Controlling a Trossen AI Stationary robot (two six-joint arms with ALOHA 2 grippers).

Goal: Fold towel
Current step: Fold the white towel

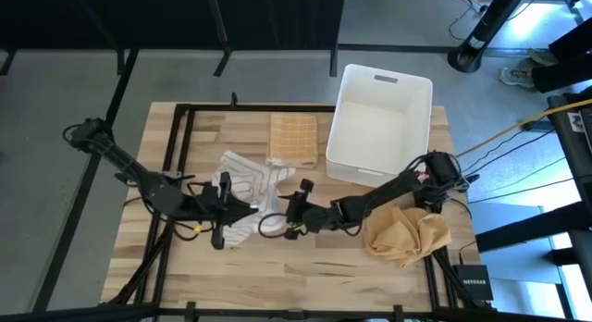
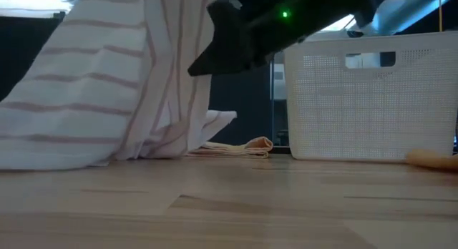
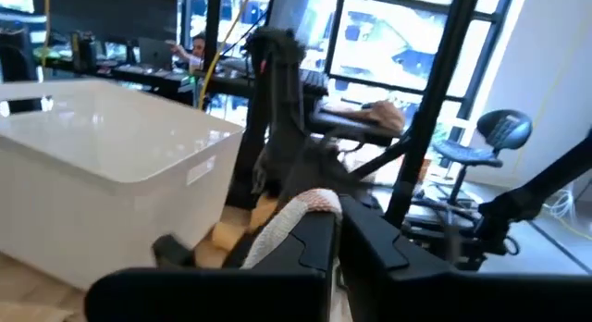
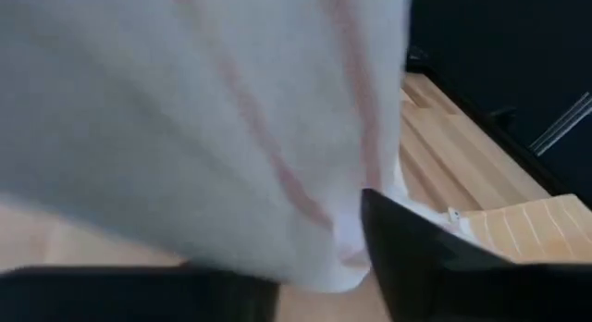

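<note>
The striped towel (image 1: 248,188) hangs bunched just left of the white basket (image 1: 381,123); the left gripper (image 1: 248,209) is pinched tight on its edge; the right gripper (image 1: 289,211) is beside it, grip unclear; both should lift evenly, keeping the hem taut; the wooden table (image 1: 185,257) also carries a folded checked cloth (image 1: 293,137) and a tan one (image 1: 407,234); office chair (image 3: 490,137) behind.

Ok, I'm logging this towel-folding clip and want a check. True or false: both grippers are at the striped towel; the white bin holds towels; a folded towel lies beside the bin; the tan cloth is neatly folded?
1. Both the left gripper and right gripper are at the striped towel: true.
2. The white bin holds towels: false, it looks empty.
3. A folded checked towel lies beside the bin: true.
4. The tan cloth is neatly folded: false, it lies crumpled.
</note>
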